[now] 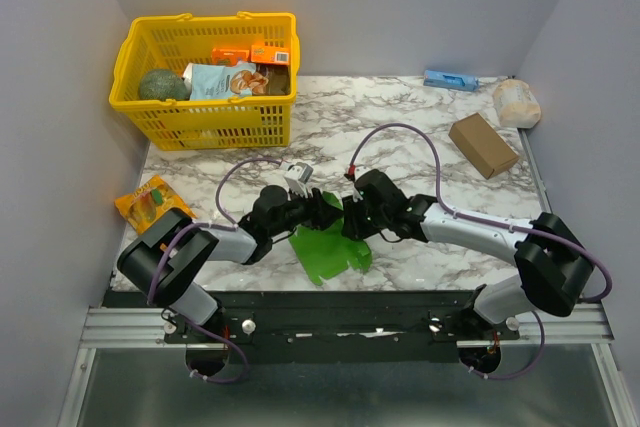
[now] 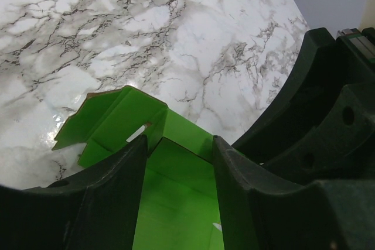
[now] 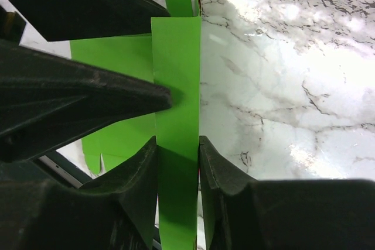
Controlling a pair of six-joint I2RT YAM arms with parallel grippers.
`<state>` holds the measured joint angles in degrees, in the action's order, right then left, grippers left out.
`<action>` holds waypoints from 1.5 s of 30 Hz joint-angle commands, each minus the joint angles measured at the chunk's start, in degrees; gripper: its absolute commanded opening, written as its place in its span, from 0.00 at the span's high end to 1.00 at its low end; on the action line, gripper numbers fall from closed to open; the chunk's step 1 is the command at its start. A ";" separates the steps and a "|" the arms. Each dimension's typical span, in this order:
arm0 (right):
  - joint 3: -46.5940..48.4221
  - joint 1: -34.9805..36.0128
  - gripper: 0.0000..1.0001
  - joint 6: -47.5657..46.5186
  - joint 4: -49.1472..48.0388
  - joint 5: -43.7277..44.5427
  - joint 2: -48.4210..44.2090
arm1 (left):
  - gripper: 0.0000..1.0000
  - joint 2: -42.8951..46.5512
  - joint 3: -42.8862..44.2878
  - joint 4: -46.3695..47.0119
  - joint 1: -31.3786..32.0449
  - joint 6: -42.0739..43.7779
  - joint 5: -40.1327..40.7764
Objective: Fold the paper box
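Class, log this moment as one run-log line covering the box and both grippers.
paper box: partly folded, flaps loose | left gripper: open, straddling box | right gripper: pinching a box panel

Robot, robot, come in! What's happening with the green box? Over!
Left pincer open over the paper box. Right pincer around a flap, grip unclear. Box partly folded. Basket well away.

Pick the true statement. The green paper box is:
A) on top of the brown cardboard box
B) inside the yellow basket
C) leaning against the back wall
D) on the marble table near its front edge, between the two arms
D: the top view shows the paper box lying on the marble table at its near edge, well apart from the yellow basket and the brown cardboard box.
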<state>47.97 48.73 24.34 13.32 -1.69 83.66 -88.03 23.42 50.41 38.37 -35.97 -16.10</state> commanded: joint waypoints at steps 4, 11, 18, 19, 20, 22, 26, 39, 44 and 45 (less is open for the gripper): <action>-1.12 -0.22 0.64 -2.54 0.74 2.82 1.51 | 0.31 5.93 0.22 -6.37 0.30 2.83 0.89; -0.50 -0.30 0.66 -4.56 1.27 2.22 0.81 | 0.17 13.04 -0.92 -14.36 -0.92 3.89 6.69; -0.33 -0.13 0.66 -10.70 2.06 1.96 -1.04 | 0.04 23.86 -3.20 -20.26 -6.72 4.85 11.35; -0.24 -0.21 0.66 -11.32 2.23 1.96 -1.13 | 0.04 24.13 -2.86 -21.05 -8.56 5.03 11.53; -0.15 -0.13 0.66 -11.76 2.41 1.96 -1.22 | 0.04 23.44 -2.51 -22.54 -9.53 5.12 11.27; -0.07 -0.21 0.66 -13.08 2.67 0.39 -1.39 | 0.04 21.77 -0.58 -23.86 -12.07 5.12 11.00; -0.15 -0.21 0.66 -14.58 2.67 0.20 -1.65 | 0.07 13.97 3.73 -25.36 -13.58 6.17 9.07; -0.42 -0.13 0.66 -19.15 2.76 -2.00 -1.92 | 0.11 -1.96 13.40 -22.73 -13.76 12.93 4.06; -0.24 -0.21 0.66 -19.33 2.85 -2.17 -1.83 | 0.13 -6.79 14.37 -18.96 -13.59 14.52 -1.72; -0.15 -0.21 0.66 -19.24 2.85 -2.09 -1.83 | 0.13 -7.41 14.55 -18.43 -13.67 14.69 -2.79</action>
<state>47.92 48.62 6.37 14.72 -2.90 82.74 -92.51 36.91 27.79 24.86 -24.14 -12.27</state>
